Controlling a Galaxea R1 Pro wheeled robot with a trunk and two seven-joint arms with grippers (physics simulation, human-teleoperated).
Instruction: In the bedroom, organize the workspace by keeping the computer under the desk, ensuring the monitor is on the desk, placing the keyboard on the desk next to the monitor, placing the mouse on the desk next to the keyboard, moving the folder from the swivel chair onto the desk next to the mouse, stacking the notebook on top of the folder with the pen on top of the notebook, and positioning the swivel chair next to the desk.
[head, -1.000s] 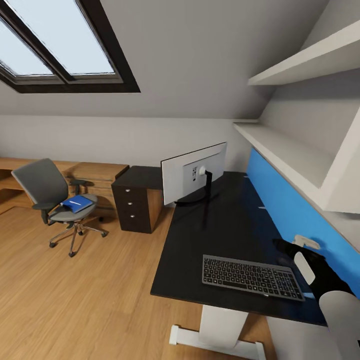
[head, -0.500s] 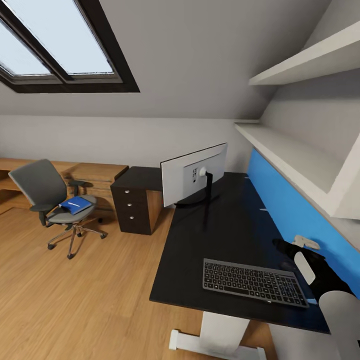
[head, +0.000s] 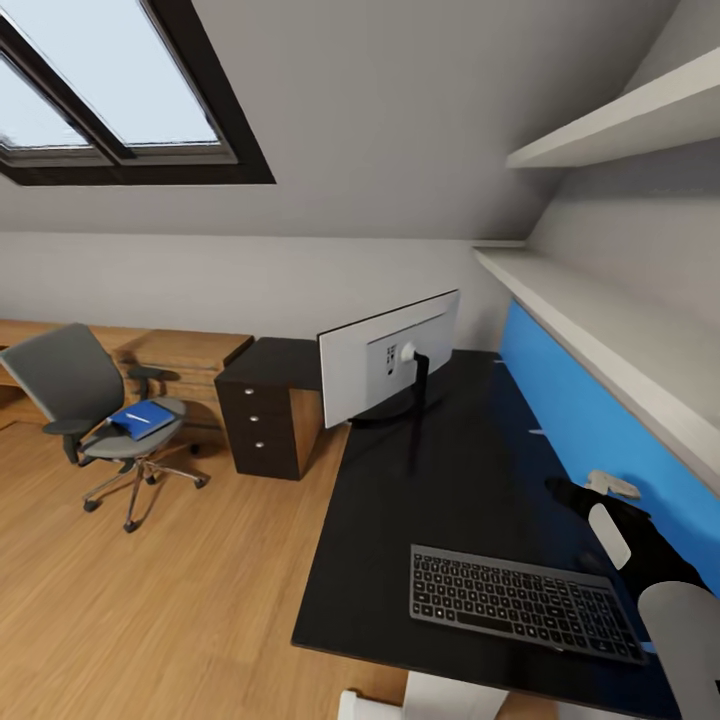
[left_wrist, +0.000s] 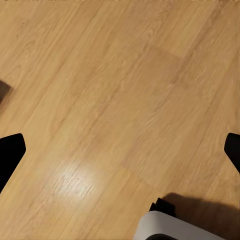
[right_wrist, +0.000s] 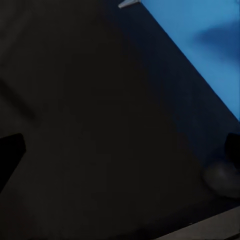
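We have the monitor (head: 388, 368) standing on the far part of the black table (head: 440, 490) with its white back toward us, and the keyboard (head: 523, 602) lying flat at the near right, well apart from the monitor's foot. Our right claw (head: 572, 495) hovers just beyond the keyboard's far right corner, close to the blue wall panel (head: 590, 425); in the right wrist view its finger tips (right_wrist: 11, 150) sit at opposite edges, so we read it as spread and empty, with a small dark rounded thing, perhaps the mouse (right_wrist: 220, 176), near one tip, though it is too dim to be sure. Our left claw (left_wrist: 120, 152) is likewise spread, over bare wood floor (left_wrist: 115, 85). The blue folder (head: 140, 419), with a thin white pen (head: 138, 420) on it, waits on the swivel chair (head: 100, 420) at the far left. The main risk, we judge, is that the right arm sweeps low and shoves the keyboard off the near edge, or that we knock the chair and spill the stack as we approach.
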